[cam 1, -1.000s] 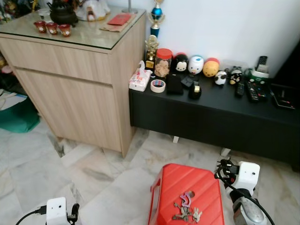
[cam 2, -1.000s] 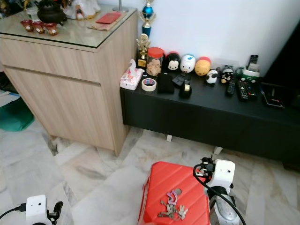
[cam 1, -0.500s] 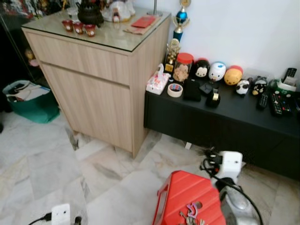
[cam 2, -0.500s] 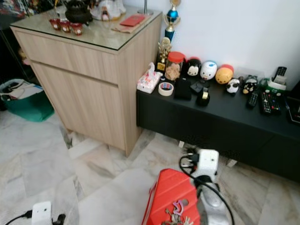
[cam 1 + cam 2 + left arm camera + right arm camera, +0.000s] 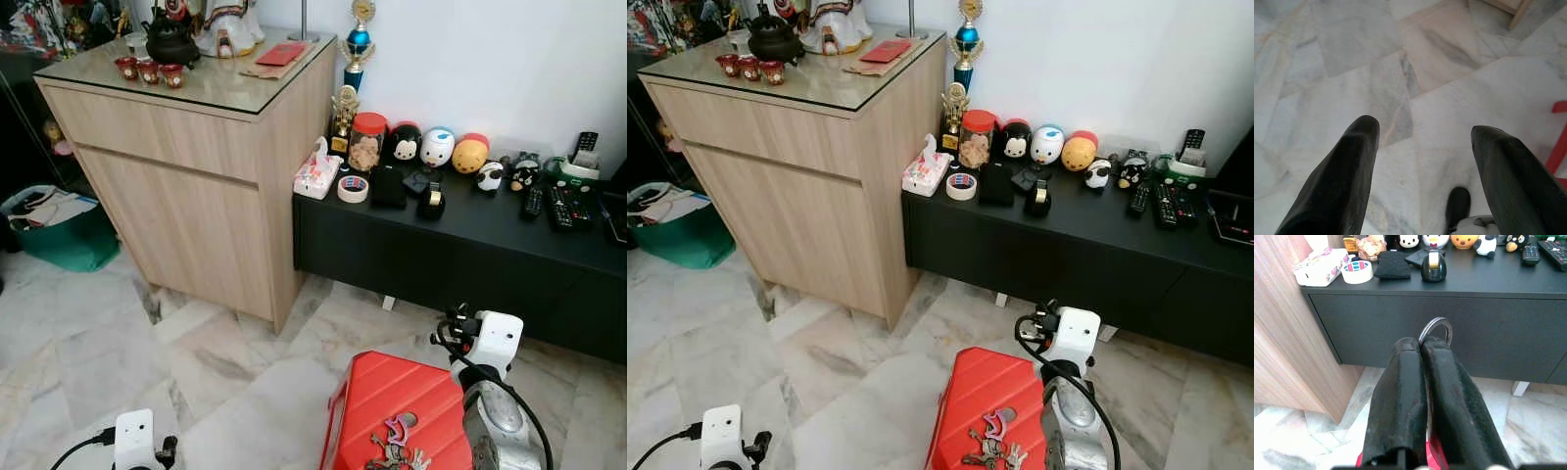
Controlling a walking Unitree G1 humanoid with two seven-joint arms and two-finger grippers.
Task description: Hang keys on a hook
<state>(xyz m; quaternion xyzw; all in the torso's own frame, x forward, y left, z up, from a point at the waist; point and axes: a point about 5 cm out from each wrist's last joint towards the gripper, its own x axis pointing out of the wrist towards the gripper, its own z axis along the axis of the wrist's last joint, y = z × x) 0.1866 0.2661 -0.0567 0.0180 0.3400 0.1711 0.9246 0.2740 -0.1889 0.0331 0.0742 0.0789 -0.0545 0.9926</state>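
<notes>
My right gripper is shut on a silver key ring, which sticks out past its fingertips. It points at the low black cabinet. A bunch of keys with a pink tag lies on the red stool, to the left of my right arm. Whether the ring carries keys I cannot tell, as the fingers hide what is below it. My left gripper hangs low and open over the marble floor, holding nothing.
A tall wooden cabinet with a glass top stands to the left, against the black cabinet. On the black cabinet sit a tissue box, a tape roll, figurines and remotes. A green bag lies far left.
The camera has swung, so the whole scene has shifted in the picture. Both arms have moved a little and the keys stay on the red stool.
</notes>
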